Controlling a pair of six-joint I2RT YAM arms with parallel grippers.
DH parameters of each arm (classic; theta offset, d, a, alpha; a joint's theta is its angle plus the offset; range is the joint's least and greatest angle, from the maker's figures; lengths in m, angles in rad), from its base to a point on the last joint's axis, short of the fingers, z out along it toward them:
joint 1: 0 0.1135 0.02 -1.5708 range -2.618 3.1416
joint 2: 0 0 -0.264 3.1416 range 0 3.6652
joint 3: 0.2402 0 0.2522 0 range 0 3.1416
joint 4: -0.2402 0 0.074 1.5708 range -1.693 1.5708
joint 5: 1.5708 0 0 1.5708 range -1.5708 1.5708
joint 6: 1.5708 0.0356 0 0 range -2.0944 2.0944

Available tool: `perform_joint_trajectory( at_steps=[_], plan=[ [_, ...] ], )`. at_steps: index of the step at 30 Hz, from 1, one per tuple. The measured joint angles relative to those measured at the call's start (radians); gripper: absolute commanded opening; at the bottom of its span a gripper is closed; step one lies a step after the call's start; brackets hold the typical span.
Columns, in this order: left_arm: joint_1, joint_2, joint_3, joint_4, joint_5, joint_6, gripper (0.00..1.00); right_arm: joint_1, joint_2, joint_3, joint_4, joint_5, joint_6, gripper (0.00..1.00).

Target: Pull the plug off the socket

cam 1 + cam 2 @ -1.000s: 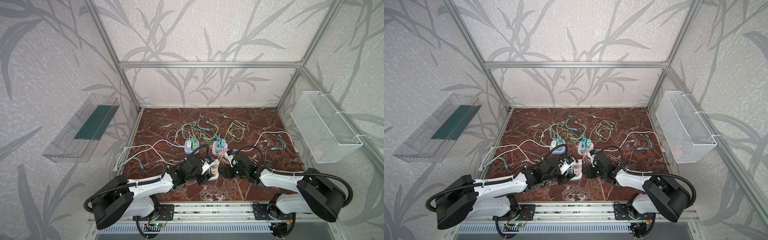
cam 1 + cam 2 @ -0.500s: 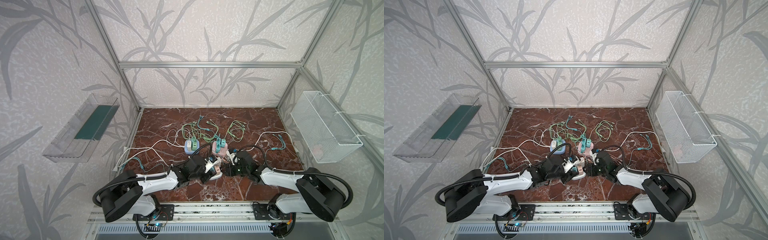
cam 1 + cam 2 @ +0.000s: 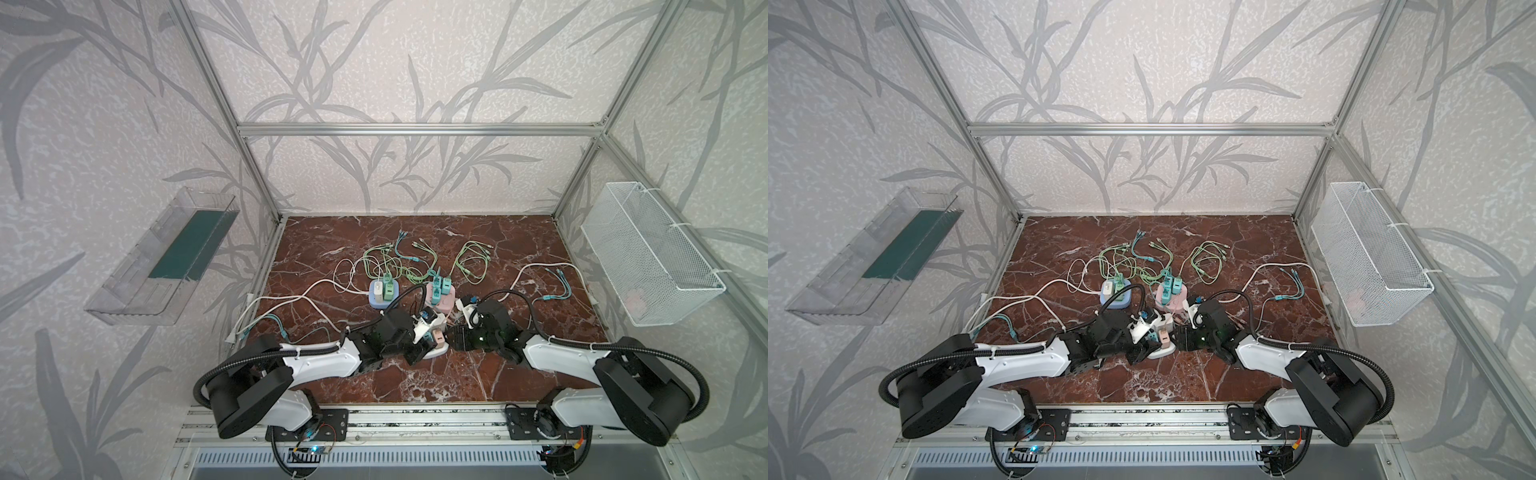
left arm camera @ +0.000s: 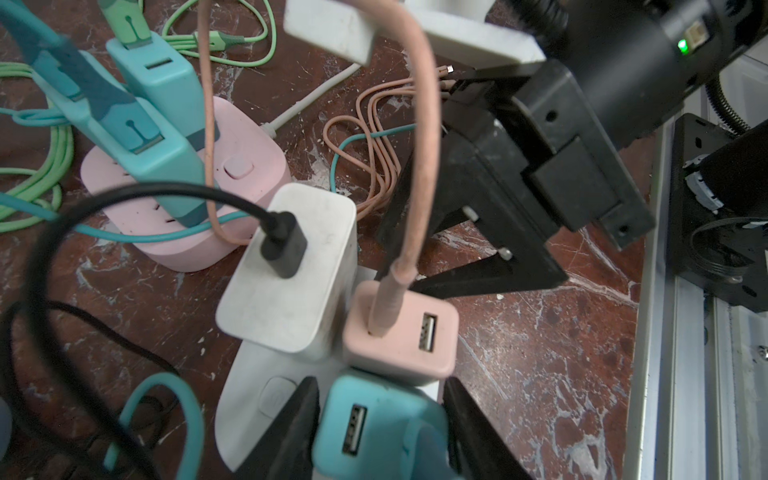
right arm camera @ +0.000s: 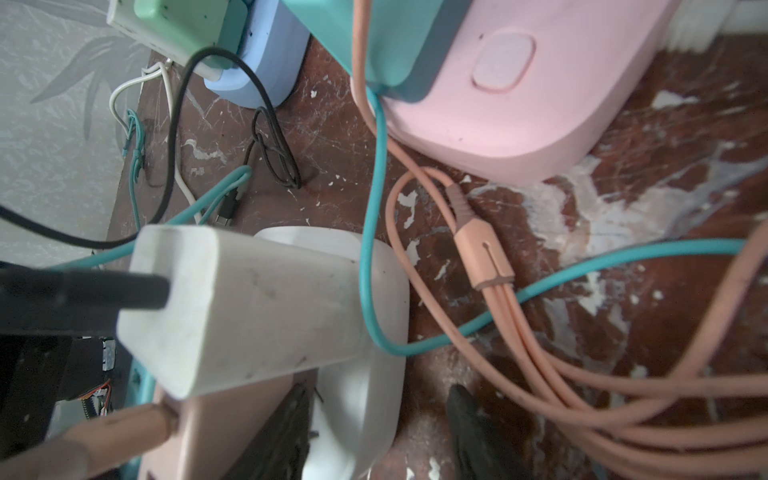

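Observation:
A white socket [image 3: 437, 354] [image 3: 1163, 353] lies near the table's front middle. It carries a white charger [image 4: 291, 274], a pink plug [image 4: 403, 336] and a teal plug [image 4: 374, 424]. My left gripper [image 4: 382, 428] [image 3: 428, 340] is half open round the teal plug, with one black finger [image 4: 291, 432] on each side of it. The teal plug still sits in the socket [image 4: 257, 386]. My right gripper [image 5: 378, 436] [image 3: 451, 337] comes from the other side. It is half open round the socket's rim [image 5: 357, 374], one finger [image 5: 286, 432] on top and the other by the table.
A pink socket [image 3: 444, 301] and a blue socket [image 3: 384, 293] with teal and green plugs stand just behind. Peach cables [image 5: 540, 374], teal, green, white and black leads sprawl around them. A wire basket [image 3: 648, 257] hangs on the right wall and a clear tray [image 3: 162, 257] on the left.
The left arm stretched toward the socket, then moved a little further to the right, and its gripper now sits round the teal plug. The right arm has hardly moved.

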Motion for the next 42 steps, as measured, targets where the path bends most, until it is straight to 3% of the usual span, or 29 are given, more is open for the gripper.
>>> perform_joint_trajectory(
  at_steps=[5,24,42],
  plan=[
    [-0.003,-0.033,-0.001,-0.008,0.000,0.001,0.59,0.000,0.000,-0.001,0.003,-0.006,0.000,0.54],
    [-0.003,-0.011,-0.013,-0.054,0.008,0.026,0.58,0.000,-0.009,-0.002,-0.009,-0.008,-0.027,0.59],
    [-0.003,0.032,-0.013,-0.034,0.003,0.043,0.38,-0.001,-0.009,-0.002,-0.031,-0.031,-0.051,0.56]
  ],
)
